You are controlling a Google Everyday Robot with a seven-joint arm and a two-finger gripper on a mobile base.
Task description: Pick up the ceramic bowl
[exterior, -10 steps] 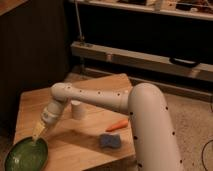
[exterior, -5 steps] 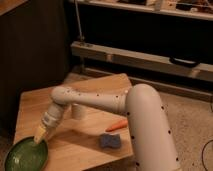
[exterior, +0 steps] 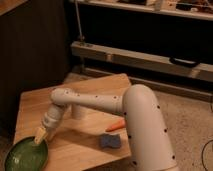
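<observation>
A single wooden table [exterior: 95, 90] fills the lower left of the camera view, with a dark wall behind it and a metal shelf frame [exterior: 145, 57] running across the back. One white robot arm [exterior: 135, 112] reaches from the lower right across the tabletop toward the near left corner. There lies the one ceramic bowl [exterior: 25, 155], green and shallow, close to the table's front edge. The gripper [exterior: 41, 136] hangs right at the bowl's far right rim, its yellowish fingers angled down; whether they touch the rim or are spread or pressed together cannot be told. Behind the arm's forearm stands one small white cup [exterior: 79, 111], partly hidden by it. Nearer the arm's broad shoulder lie one blue sponge [exterior: 110, 141] and one thin orange object [exterior: 116, 126], just beside each other and well apart from the bowl.
</observation>
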